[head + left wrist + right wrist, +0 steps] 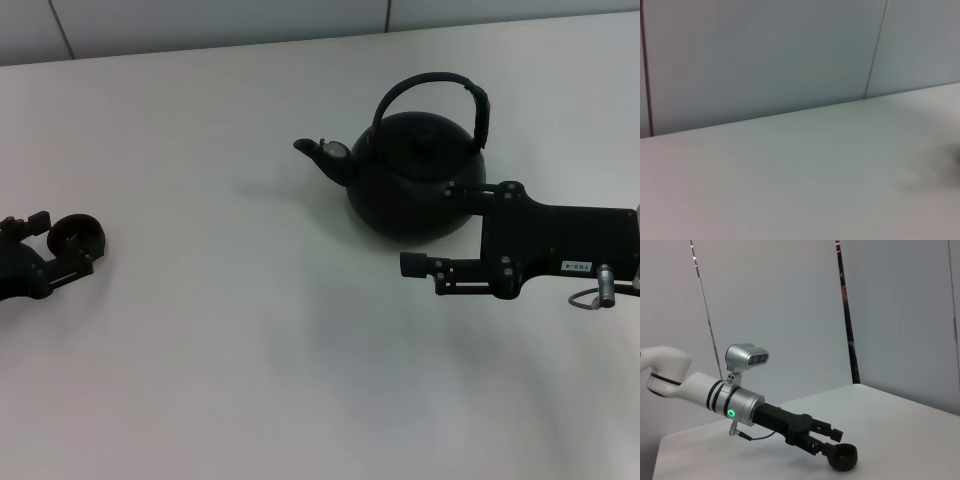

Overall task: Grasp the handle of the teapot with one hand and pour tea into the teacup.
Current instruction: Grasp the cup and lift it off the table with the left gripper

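The teapot (415, 180) stands upright on the white tabletop (250, 350) in the upper right of the head view, its spout pointing left and its handle (440, 90) arching over the lid. The right gripper (425, 225) lies just beside the pot's lower right flank, fingers spread apart and grasping nothing. Far off at the left edge, the left gripper (62, 245) has its fingers clenched around the teacup (75, 235), which rests low against the tabletop.
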Tool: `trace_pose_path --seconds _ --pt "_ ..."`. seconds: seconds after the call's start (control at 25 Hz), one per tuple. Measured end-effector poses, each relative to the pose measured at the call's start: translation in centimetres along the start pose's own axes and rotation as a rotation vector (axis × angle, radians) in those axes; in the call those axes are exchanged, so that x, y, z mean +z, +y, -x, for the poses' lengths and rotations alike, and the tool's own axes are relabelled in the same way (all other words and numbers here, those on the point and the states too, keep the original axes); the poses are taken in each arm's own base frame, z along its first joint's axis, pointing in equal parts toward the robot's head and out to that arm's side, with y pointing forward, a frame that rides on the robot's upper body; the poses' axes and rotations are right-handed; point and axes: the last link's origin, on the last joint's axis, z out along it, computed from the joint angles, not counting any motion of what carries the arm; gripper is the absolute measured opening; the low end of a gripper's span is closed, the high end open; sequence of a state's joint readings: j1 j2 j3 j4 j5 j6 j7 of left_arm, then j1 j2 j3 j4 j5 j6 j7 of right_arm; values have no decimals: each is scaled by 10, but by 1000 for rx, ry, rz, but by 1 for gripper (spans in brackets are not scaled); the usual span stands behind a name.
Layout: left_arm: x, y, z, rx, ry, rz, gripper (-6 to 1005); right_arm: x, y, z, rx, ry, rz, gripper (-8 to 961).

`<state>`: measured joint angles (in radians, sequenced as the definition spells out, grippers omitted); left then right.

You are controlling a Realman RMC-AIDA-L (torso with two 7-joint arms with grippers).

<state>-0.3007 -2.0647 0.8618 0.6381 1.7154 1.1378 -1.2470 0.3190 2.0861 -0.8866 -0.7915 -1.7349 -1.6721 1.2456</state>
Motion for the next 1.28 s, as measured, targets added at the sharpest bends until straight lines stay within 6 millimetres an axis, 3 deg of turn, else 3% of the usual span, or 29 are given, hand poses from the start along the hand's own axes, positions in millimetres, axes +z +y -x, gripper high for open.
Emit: trace_pose_path --seconds 1.28 --pt "4 -3 0 17 -23 -20 840 5 0 3 9 -20 10 745"
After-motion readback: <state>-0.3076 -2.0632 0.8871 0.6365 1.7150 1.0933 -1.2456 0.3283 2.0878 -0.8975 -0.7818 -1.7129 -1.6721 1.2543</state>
